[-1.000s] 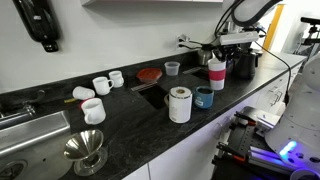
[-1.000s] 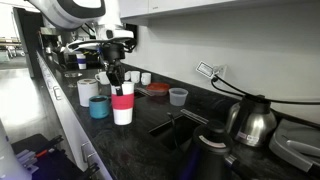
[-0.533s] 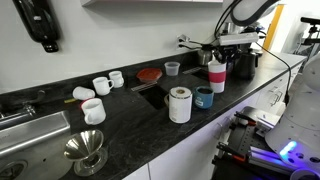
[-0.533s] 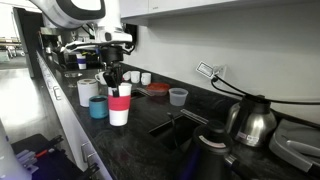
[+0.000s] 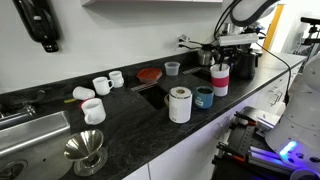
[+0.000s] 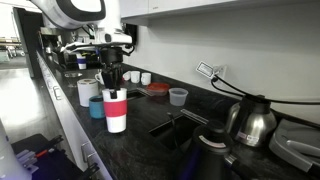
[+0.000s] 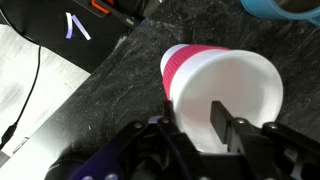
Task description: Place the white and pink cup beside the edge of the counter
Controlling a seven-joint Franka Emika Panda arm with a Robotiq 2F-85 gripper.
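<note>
The white and pink cup (image 5: 219,80) stands upright, white with a pink band around its middle, near the front edge of the black speckled counter (image 5: 130,122). It also shows in an exterior view (image 6: 116,112) and in the wrist view (image 7: 222,88). My gripper (image 5: 219,62) comes down from above and is opening at the cup's rim, one finger inside and one outside (image 7: 195,120). The cup's base is at or just above the counter (image 6: 140,152); I cannot tell whether it touches.
A short blue cup (image 5: 204,97) and a white cylinder (image 5: 180,104) stand close beside the white and pink cup. White mugs (image 5: 102,85), a red dish (image 5: 149,74) and a clear cup (image 5: 172,69) are further back. A steel funnel (image 5: 86,150), a sink (image 5: 20,130) and a kettle (image 6: 250,120) are at the ends.
My gripper has carried the white and pink cup steadily toward the counter's front edge and a little lower. Nothing else has moved.
</note>
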